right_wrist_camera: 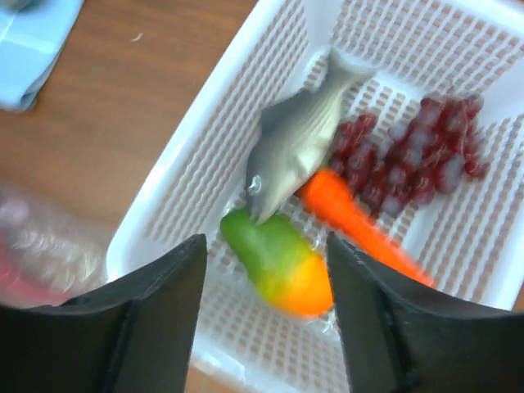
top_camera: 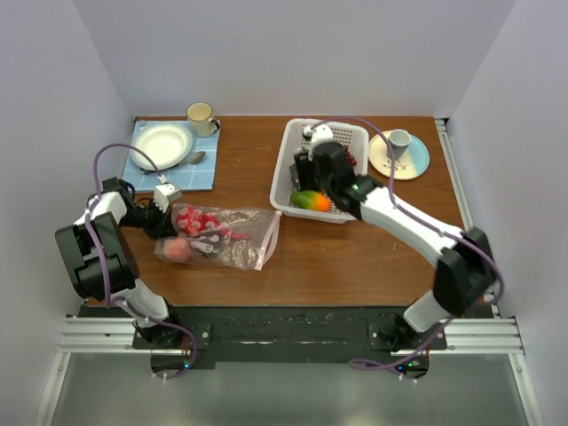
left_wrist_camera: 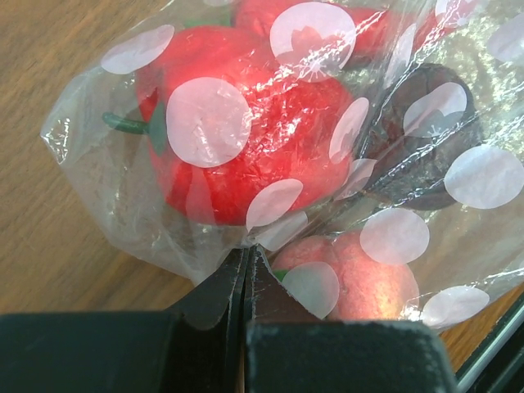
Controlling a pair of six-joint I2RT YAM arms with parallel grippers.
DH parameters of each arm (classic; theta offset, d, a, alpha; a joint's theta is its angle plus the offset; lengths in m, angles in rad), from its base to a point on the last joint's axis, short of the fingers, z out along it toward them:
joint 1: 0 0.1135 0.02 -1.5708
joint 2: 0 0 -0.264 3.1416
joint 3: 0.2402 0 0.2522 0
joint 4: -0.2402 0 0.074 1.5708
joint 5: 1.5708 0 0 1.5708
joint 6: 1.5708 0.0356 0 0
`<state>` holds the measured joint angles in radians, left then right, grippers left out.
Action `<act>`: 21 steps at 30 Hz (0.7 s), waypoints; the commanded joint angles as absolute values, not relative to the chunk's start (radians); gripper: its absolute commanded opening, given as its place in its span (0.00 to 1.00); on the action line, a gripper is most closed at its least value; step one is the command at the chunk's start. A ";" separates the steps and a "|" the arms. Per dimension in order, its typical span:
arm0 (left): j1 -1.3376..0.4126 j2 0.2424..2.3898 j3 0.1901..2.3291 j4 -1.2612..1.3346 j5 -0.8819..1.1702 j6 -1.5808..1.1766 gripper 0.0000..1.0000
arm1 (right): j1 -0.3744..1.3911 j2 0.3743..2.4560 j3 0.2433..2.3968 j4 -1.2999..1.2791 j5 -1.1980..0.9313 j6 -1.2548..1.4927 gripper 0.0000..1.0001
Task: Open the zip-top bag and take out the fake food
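The clear dotted zip-top bag (top_camera: 232, 236) lies on the table with red pieces (top_camera: 197, 220) and a pink-red round fruit (top_camera: 177, 250) inside. My left gripper (top_camera: 162, 216) is shut, pinching the bag's left edge (left_wrist_camera: 246, 246); the left wrist view shows a red fruit (left_wrist_camera: 270, 139) and the pink-red fruit (left_wrist_camera: 360, 274) through the plastic. My right gripper (right_wrist_camera: 266, 315) is open and empty above the white basket (top_camera: 288, 177). In the basket lie the green-orange mango (right_wrist_camera: 278, 262), an orange carrot (right_wrist_camera: 360, 225), dark purple grapes (right_wrist_camera: 417, 168) and a grey fish (right_wrist_camera: 299, 139).
A blue cloth (top_camera: 169, 169) with a white plate (top_camera: 161, 144), a spoon and a cup (top_camera: 201, 116) lies at the back left. A plate with a small cup (top_camera: 398, 144) stands at the back right. White walls enclose the table.
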<state>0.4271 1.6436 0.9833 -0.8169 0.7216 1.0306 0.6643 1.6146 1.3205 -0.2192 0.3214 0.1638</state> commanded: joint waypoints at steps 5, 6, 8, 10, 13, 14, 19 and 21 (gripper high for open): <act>0.428 1.666 1.017 -0.810 0.749 1.043 0.00 | 0.882 1.281 0.777 0.132 0.227 0.138 0.00; 0.426 1.666 1.017 -0.808 0.749 1.042 0.00 | 0.912 1.287 0.759 0.141 0.239 0.153 0.00; 0.422 1.664 1.019 -0.808 0.747 1.037 0.00 | 0.926 1.318 0.733 0.181 0.235 0.184 0.00; 0.420 1.660 1.020 -0.810 0.746 1.034 0.00 | 0.936 1.362 0.736 0.204 0.213 0.199 0.00; 0.422 1.654 1.020 -0.813 0.742 1.032 0.00 | 0.943 1.413 0.765 0.239 0.192 0.204 0.00; 0.422 1.652 1.020 -0.813 0.742 1.032 0.00 | 0.942 1.442 0.784 0.254 0.186 0.203 0.00; 0.422 1.652 1.020 -0.815 0.736 1.031 0.00 | 0.945 1.525 0.836 0.310 0.140 0.204 0.00; 0.422 1.652 1.022 -0.815 0.735 1.031 0.00 | 0.951 1.569 0.862 0.328 0.112 0.206 0.00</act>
<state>0.4240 1.6604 0.9909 -0.8165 0.7212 1.0313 0.9417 1.5230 0.7849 0.2108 0.1680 0.1890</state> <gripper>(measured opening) 0.013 0.007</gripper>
